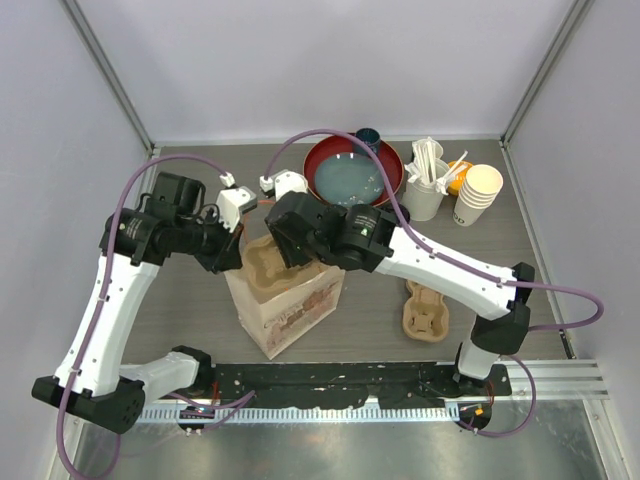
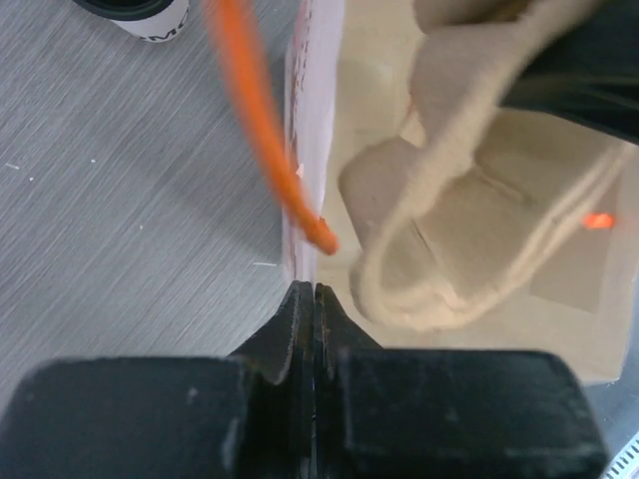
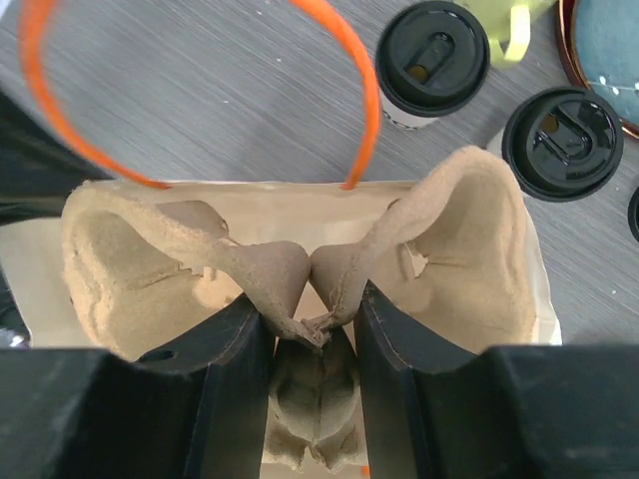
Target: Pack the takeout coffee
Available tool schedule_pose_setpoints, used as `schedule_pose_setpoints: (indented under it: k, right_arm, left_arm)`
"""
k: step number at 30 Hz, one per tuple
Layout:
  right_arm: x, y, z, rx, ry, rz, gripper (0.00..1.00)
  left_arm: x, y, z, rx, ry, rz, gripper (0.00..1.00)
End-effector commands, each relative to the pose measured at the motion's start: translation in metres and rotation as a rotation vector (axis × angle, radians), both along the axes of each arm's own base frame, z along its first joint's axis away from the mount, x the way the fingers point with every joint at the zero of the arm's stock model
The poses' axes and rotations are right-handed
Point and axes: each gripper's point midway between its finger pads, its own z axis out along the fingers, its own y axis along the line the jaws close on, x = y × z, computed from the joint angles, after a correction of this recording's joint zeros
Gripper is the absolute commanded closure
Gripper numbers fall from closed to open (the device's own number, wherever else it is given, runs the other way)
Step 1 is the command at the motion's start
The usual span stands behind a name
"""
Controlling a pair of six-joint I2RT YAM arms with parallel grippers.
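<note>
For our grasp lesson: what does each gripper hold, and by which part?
Right gripper grips the tan moulded-pulp cup carrier by its centre ridge; left gripper pinches the top rim of the printed brown paper bag.

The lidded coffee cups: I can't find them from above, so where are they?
In the right wrist view, upper right: both lidded coffee cups stand on the table beyond the paper bag, beside the red bowl.

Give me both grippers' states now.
Left gripper: closed, pinching the paper bag rim.
Right gripper: closed on the cup carrier.
</note>
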Motion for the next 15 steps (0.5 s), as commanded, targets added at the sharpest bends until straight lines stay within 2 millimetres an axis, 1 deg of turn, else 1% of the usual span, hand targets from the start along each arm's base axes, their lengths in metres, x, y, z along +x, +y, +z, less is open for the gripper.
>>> schedule_pose_setpoints:
  k: [1,4,5,7,8,12,13,14,15]
  right_arm:
    - [0.010,-0.015,-0.011,-0.010,0.011,-0.052,0.60]
    - [0.006,-0.007,-0.032,-0.033,0.055,-0.032,0.60]
    - [0.005,-0.007,-0.042,-0.058,0.064,-0.034,0.60]
    - [0.005,-0.006,-0.053,-0.081,0.065,-0.027,0.60]
    - [0.001,-0.006,-0.062,-0.103,0.069,-0.014,0.60]
    - [-0.016,-0.009,-0.080,-0.189,0.083,0.024,0.60]
    - [-0.020,-0.009,-0.084,-0.206,0.091,0.031,0.60]
    - [-0.024,-0.014,-0.088,-0.231,0.111,0.022,0.60]
    - [-0.029,-0.013,-0.093,-0.244,0.128,0.023,0.60]
  left_arm:
    - [-0.033,0.004,-0.007,0.002,0.130,-0.019,1.00]
    - [-0.031,0.000,-0.007,-0.015,0.138,-0.017,1.00]
    - [-0.030,0.000,-0.009,-0.015,0.143,-0.011,1.00]
    - [-0.026,-0.001,-0.010,-0.021,0.135,0.011,1.00]
    - [-0.023,0.001,-0.012,-0.012,0.127,0.029,1.00]
    - [-0.006,0.009,-0.008,0.008,0.049,0.127,1.00]
    - [0.001,0.008,-0.004,-0.008,0.014,0.148,1.00]
    - [0.002,0.008,-0.001,-0.019,-0.010,0.165,1.00]
    - [0.004,0.008,0.001,-0.026,-0.029,0.173,1.00]
